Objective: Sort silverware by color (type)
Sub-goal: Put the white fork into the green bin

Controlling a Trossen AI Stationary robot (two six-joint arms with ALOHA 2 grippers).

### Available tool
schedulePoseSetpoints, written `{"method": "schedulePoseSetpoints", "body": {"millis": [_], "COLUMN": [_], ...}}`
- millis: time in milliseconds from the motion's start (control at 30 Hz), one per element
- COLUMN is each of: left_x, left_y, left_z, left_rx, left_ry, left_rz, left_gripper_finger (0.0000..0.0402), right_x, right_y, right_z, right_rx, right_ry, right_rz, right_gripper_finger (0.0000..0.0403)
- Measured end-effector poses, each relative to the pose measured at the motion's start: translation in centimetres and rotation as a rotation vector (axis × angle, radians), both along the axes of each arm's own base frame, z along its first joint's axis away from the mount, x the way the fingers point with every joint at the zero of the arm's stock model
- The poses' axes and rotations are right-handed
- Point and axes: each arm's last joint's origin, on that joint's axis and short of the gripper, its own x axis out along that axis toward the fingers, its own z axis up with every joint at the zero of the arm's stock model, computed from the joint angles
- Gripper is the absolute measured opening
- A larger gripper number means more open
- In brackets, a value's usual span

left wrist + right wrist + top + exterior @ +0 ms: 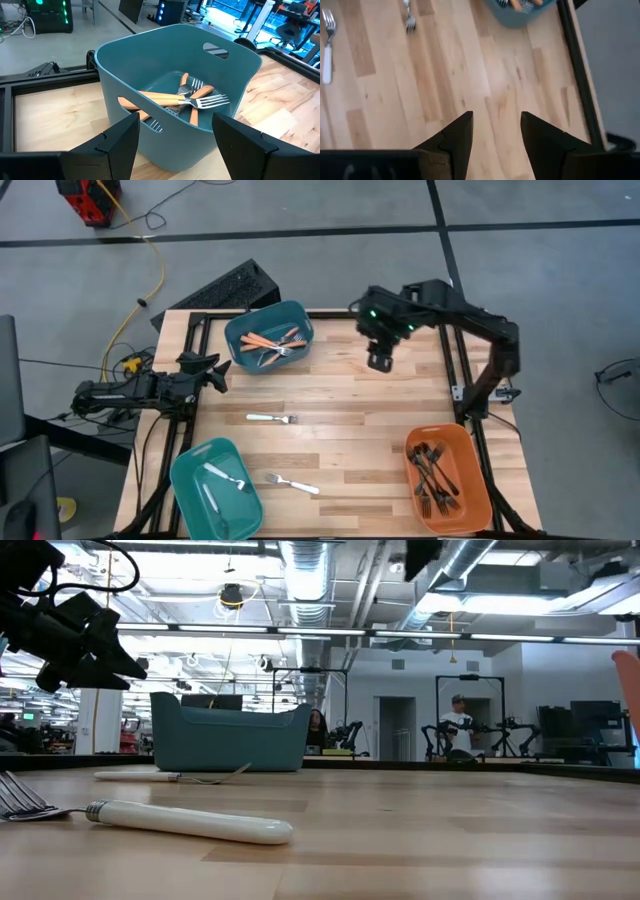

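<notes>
mid table (340, 395) open, bins at corners

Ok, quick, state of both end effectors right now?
Left end effector: open, empty, facing the teal bin of orange-handled forks.
Right end effector: open, empty, above bare table.
</notes>
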Motion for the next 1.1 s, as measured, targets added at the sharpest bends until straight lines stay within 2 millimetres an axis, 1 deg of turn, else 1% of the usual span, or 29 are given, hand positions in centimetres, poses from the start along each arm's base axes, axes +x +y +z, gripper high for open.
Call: {"method": "schedulePoseSetpoints", "body": {"millis": [133,267,367,467,600,700,800,900,967,1100], "left_x": [0.0,0.0,0.0,0.0,0.0,0.0,0.0,0.0,0.0,0.0], "left_y": [0.0,0.0,0.0,0.0,0.0,0.0,0.0,0.0,0.0,0.0], "left_z": [0.0,0.0,0.0,0.0,0.0,0.0,0.0,0.0,0.0,0.0], "left_rx": [0.002,0.002,0.002,0.003,0.003,0.005,0.004,0.003,0.003,0.005], "left_ry": [0.002,0.002,0.002,0.002,0.002,0.001,0.001,0.000,-0.001,-0.001], "left_rz": [0.000,-0.001,0.000,0.001,0.003,0.005,0.005,0.006,0.007,0.010], "left_gripper_finger": [0.0235,0.0235,0.0235,0.0235,0.0235,0.0235,0.0235,0.0235,0.0235,0.0235], "right_x": [-2.1,-3.9,-4.9,-5.4,-5.6,-5.4,-4.8,-3.9,-3.3,-1.8], "right_y": [2.4,4.5,5.9,7.4,9.2,9.8,10.1,10.4,10.5,10.5], "right_z": [-1.2,-3.4,-5.2,-7.2,-11.0,-13.8,-16.3,-18.4,-19.8,-21.6], "right_rx": [0.023,-0.023,-0.036,-0.015,-0.029,-0.046,-0.038,-0.015,-0.011,-0.001], "right_ry": [0.037,0.036,-0.035,-0.154,-0.297,-0.376,-0.490,-0.618,-0.660,-0.735], "right_rz": [-0.014,-0.044,-0.052,-0.030,0.027,0.047,0.040,0.034,0.035,0.021], "right_gripper_finger": [0.0189,0.0189,0.0189,0.0188,0.0188,0.0188,0.0188,0.0188,0.0188,0.0188]}}
